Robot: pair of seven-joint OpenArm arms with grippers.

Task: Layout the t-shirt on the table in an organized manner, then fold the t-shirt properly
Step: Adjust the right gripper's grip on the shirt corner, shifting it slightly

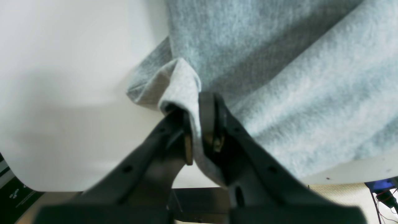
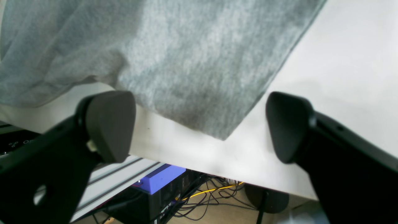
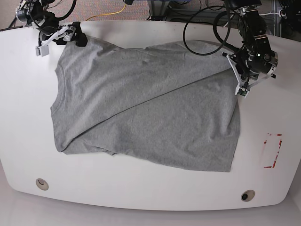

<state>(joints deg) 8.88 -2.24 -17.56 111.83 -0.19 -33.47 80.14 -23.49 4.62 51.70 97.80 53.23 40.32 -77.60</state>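
The grey t-shirt lies spread on the white table, with a diagonal fold running across its body. My left gripper is shut on a folded bit of the shirt's edge; in the base view it sits at the shirt's right side. My right gripper is open, its two pads on either side of a shirt corner near the table edge. The base view puts it at the shirt's top left corner.
A red tape rectangle marks the table's right side. Two round grommets sit near the front edge. Below the table edge hang cables and a blue box.
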